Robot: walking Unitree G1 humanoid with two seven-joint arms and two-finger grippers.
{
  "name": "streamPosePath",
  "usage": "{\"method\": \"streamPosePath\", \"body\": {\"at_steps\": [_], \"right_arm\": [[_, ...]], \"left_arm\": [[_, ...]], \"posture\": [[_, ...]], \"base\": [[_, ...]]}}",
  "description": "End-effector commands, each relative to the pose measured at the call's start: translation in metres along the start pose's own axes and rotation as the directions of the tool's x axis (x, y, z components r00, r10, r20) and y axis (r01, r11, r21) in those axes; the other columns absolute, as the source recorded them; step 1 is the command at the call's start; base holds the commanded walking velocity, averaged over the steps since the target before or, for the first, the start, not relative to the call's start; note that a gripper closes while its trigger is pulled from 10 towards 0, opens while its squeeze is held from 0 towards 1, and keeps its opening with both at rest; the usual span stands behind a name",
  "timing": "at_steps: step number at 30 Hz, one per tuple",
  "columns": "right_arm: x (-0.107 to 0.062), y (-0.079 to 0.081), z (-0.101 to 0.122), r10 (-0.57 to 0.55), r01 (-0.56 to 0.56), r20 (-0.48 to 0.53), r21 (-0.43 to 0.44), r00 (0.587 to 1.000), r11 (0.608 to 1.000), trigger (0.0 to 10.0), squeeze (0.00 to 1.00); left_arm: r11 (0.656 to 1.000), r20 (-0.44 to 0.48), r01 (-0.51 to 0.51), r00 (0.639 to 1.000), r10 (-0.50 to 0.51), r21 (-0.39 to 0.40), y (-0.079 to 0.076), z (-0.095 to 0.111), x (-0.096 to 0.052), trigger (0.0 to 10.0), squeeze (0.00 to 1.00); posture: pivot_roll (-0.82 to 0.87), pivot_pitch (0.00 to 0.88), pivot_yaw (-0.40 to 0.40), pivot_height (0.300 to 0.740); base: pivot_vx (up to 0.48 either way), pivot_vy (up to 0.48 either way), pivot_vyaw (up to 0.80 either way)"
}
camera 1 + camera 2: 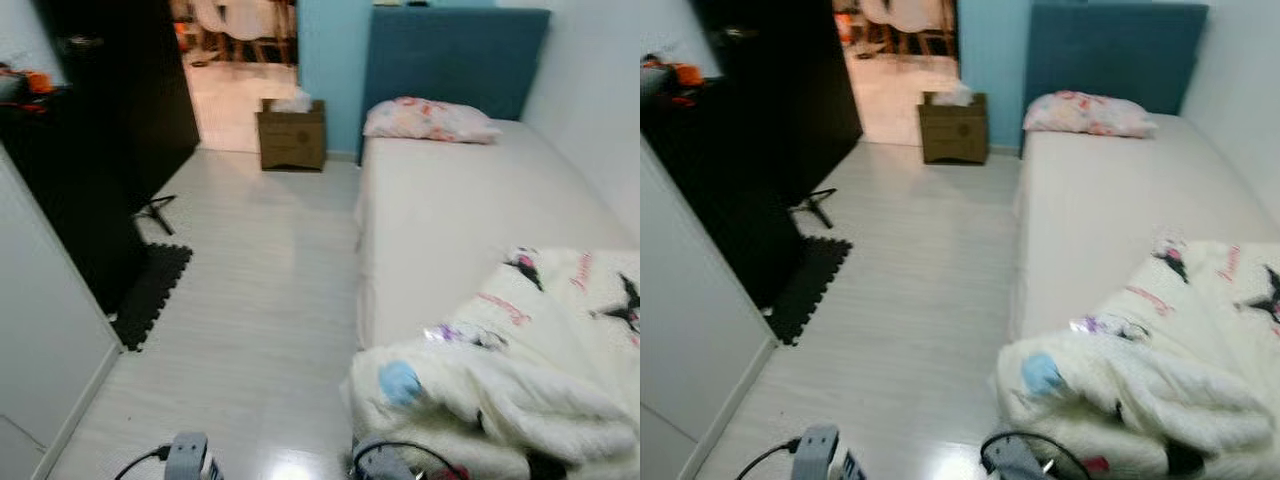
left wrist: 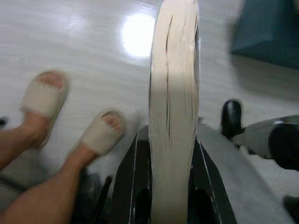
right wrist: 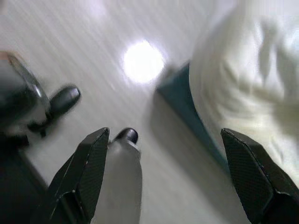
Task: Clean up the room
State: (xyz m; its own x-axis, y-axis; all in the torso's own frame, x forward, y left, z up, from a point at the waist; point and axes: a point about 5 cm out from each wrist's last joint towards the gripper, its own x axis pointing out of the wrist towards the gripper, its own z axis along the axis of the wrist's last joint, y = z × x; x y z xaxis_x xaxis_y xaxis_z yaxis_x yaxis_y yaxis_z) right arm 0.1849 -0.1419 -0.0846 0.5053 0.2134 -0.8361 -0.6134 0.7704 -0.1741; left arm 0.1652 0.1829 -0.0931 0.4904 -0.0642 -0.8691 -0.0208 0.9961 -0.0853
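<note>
The head views look down a bedroom with a pale wood floor [image 1: 260, 300]. A bed [image 1: 460, 200] runs from about 3 o'clock up toward 1 o'clock, ending at a teal headboard [image 1: 450, 55] with a floral pillow [image 1: 428, 120] lying against it. At 4 o'clock a white fleece blanket [image 1: 520, 370] with pink and black prints sits bunched on the near end of the bed, its edge spilling toward the floor. At 12 o'clock a cardboard box [image 1: 291, 137] stands on the floor just beside the bed's corner, near an open doorway. Dark furniture [image 1: 100, 150] lines the 10 o'clock side, with a black foam mat [image 1: 150, 295] at its foot.

The left gripper [image 2: 172, 140] hangs low over the floor, its fingers clamped on a pale, cream-coloured flat object [image 2: 173, 93] seen edge-on (what it is cannot be told). Beside it in the left wrist view are a person's feet in beige slippers [image 2: 100, 135] on the floor.

The right gripper [image 3: 168, 154] hangs beside the bed — its fingers [image 3: 91, 163] spread wide and holding nothing — with the blanket just beyond it and the teal bed base [image 3: 187, 112] below that.
</note>
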Motion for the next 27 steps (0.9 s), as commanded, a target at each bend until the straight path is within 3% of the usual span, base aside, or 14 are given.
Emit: {"method": "streamPosePath", "body": {"at_steps": [1,8,27], "right_arm": [[-0.0004,0.0035,-0.0042,0.018,-0.018,-0.016,-0.015,1.000,1.000,10.0,0.00],[0.0004,0.0073,-0.0027,0.041,-0.043,-0.026,-0.081,0.999,0.996,10.0,0.00],[-0.0015,0.0060,-0.0112,0.025,-0.028,-0.048,-0.059,0.999,0.998,10.0,0.00]], "left_arm": [[1.000,0.022,0.002,1.000,-0.003,0.011,0.0006,0.0060,0.0003,10.0,0.00],[1.000,0.027,0.010,1.000,-0.010,0.007,0.0016,0.0068,0.0001,10.0,0.00],[1.000,0.022,0.027,0.999,-0.027,0.009,-0.0023,0.0026,0.0002,10.0,0.00]], "posture": [[-0.02,0.000,-0.013,0.740],[-0.01,0.000,-0.018,0.740],[-0.02,0.000,-0.023,0.740]], "base": [[0.000,0.000,0.00],[0.000,0.000,0.00],[0.000,0.000,0.00]]}}
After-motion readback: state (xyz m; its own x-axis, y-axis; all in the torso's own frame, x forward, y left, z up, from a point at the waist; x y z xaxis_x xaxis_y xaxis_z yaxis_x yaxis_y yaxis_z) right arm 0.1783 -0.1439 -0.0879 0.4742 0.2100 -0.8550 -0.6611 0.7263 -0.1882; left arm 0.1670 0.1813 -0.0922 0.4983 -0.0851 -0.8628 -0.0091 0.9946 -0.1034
